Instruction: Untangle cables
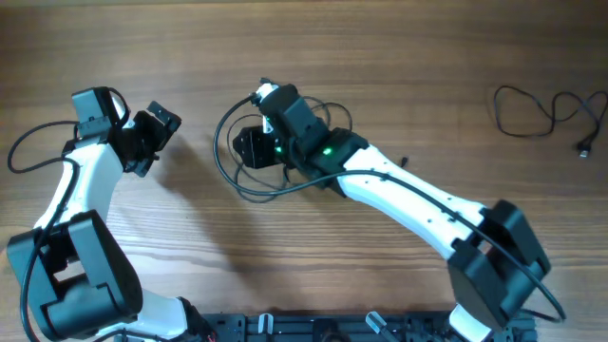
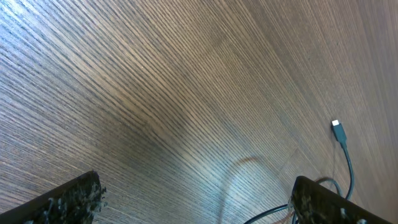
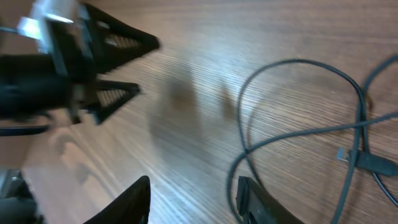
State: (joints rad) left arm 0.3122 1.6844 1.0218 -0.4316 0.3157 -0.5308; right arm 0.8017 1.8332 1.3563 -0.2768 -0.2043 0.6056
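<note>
The right gripper stands parted, holding nothing. The thin black tangled cords lie crossed on the wooden table, just beside one finger. The left gripper gapes wide, empty. Another thin black cord lies well apart, so this looks mid-task. The next move calls for pinching a single strand clear of the crossing.

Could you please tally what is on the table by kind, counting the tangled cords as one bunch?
Robot arms: 2, the left arm and the right arm
Cable bunch: 1, in the middle; the number of cords in it cannot be told
Loose cable: 1, lying apart at the far right
Total: 4
</note>
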